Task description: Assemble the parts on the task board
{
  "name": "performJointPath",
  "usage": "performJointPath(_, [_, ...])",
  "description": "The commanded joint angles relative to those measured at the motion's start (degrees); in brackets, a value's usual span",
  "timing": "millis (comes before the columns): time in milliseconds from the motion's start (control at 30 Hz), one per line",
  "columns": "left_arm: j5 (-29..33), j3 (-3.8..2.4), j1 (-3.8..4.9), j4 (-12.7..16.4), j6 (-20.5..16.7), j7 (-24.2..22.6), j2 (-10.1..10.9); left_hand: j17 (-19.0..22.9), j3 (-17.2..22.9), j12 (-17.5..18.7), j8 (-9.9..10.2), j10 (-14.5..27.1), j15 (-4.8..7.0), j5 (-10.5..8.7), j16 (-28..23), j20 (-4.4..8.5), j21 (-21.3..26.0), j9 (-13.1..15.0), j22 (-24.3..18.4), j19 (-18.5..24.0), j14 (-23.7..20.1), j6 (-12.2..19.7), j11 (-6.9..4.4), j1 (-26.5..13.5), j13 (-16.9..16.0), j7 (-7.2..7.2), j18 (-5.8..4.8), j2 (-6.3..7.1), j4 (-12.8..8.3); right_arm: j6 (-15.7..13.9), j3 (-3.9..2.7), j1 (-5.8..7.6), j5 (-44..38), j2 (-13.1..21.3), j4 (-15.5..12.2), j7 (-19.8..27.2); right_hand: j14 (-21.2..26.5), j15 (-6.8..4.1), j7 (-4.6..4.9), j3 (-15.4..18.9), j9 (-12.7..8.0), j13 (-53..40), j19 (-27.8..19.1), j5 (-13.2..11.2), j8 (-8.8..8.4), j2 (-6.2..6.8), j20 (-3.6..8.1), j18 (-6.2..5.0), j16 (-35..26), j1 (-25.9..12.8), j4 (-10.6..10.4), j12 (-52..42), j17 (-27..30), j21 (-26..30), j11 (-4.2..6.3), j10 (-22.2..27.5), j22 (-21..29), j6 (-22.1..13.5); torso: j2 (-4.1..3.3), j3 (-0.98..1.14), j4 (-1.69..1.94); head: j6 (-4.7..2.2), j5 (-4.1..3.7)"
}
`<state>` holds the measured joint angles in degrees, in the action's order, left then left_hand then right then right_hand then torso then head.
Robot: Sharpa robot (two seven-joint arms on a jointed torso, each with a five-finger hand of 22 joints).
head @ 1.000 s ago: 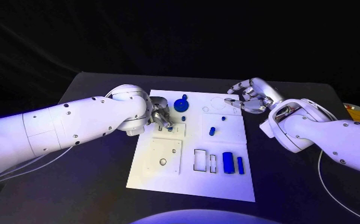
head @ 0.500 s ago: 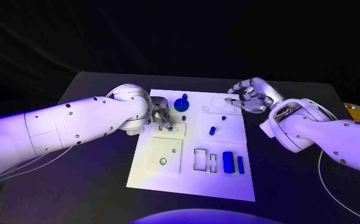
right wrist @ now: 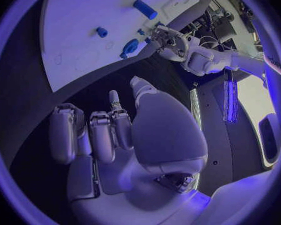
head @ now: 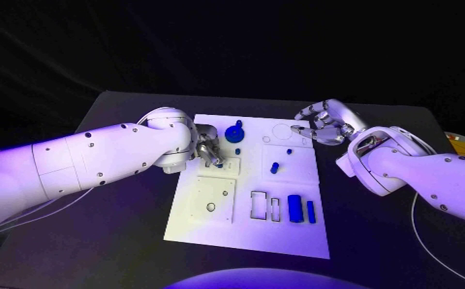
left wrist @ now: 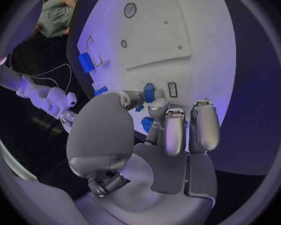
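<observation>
White rectangular task board [head: 291,235] lies mid-table. Left silver hand [head: 206,150] is over the board's left edge, fingers pinching a small blue part [left wrist: 149,92] beside a slot. Right silver hand [head: 324,125] hovers at the board's far right corner, fingers curled, holding nothing.

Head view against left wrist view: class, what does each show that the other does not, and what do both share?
Only the head view shows the right hand at the task board's far right corner. Only the left wrist view shows up close a small blue part at the left hand's fingertips. Both show the white board and the two blue blocks beside empty slots.
</observation>
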<state>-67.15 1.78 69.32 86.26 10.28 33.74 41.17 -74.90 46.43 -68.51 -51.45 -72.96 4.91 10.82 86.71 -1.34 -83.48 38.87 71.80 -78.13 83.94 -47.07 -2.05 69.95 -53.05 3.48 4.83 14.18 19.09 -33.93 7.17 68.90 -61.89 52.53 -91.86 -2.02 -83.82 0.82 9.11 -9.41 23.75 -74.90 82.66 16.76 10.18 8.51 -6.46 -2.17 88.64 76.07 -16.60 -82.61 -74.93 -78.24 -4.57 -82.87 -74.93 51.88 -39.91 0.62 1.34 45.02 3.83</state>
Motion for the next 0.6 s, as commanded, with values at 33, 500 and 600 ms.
performJointPath(33, [-0.09,0.12,-0.17,0.1,1.81,0.53,-0.05,-8.71,6.88,0.11,-0.32,-0.43,0.36,0.27,0.28,-0.03,-0.17,5.18,0.05,-0.36,4.37,-1.72,-0.29,-0.25,0.06,-1.92,-0.98,-0.37,-6.65,0.64,-0.01,-0.07,-0.17,-0.06,0.0,0.19,-4.86,-0.4,0.14,0.37,0.09,-6.99,-0.2,0.26,0.21,-0.36,0.01,-0.99,-0.2,0.0,-0.02,0.18,-9.32,0.16,0.05,0.19,-6.46,-0.36,0.0,0.02,-0.02,-0.03,0.04])
performJointPath(500, [0.55,0.11,-0.16,-0.17,2.25,1.0,-0.15,-8.7,6.87,0.17,-0.94,-0.64,0.45,-0.16,0.27,0.07,-0.17,5.69,0.09,-0.36,4.38,-1.97,-0.38,-2.44,0.47,-2.09,-0.99,-0.12,-6.04,0.69,-0.01,-0.1,-0.15,-0.07,0.05,0.23,-4.73,-0.41,0.14,0.46,0.08,-6.66,-0.42,0.3,0.28,-0.45,0.01,-1.08,-0.35,-0.21,-0.06,0.49,-8.82,0.54,0.05,0.49,-6.21,-0.41,0.01,0.07,0.02,0.21,0.09])
performJointPath(600, [0.71,0.11,-0.16,-0.22,2.41,1.08,-0.16,-8.71,6.57,0.12,-1.01,-0.73,0.48,-0.15,0.27,0.1,-0.21,5.78,0.25,-0.46,4.38,-2.01,-0.44,-3.3,0.45,-2.18,-1.02,0.14,-5.72,0.73,-0.01,-0.1,-0.14,-0.06,0.06,0.22,-4.71,-0.41,0.14,0.48,0.08,-6.62,-0.44,0.31,0.29,-0.47,0.01,-1.09,-0.38,-0.25,-0.06,0.53,-8.74,0.56,0.05,0.53,-6.19,-0.41,0.0,0.07,-0.01,0.27,0.12])
